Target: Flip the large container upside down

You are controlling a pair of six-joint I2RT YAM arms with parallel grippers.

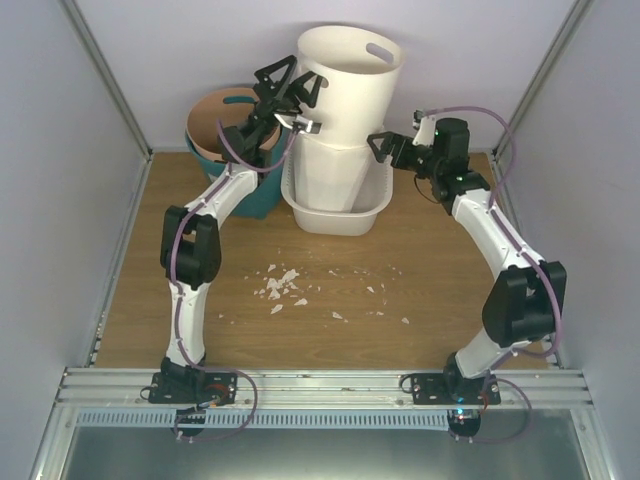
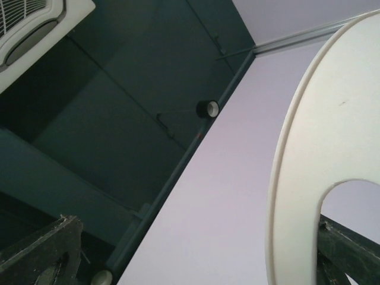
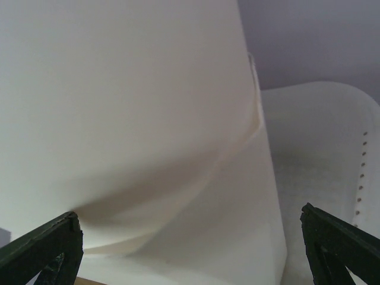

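A round bin (image 1: 350, 75) nested in an octagonal bin (image 1: 335, 175) is filling most of the tub (image 1: 340, 222), leaving a narrow gap inside its right wall. A teal bucket (image 1: 262, 198) is crowding its left side. The table (image 1: 420, 270) in front is lying open, carrying only crumbs (image 1: 285, 285).

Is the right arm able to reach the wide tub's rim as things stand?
Probably yes: the open right gripper hangs near the bare right rim of the tub. The stacked bins inside it block only the middle.

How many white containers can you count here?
3: a wide tub at the back; an octagonal bin standing in it; a round bin nested on top. More could hide inside.
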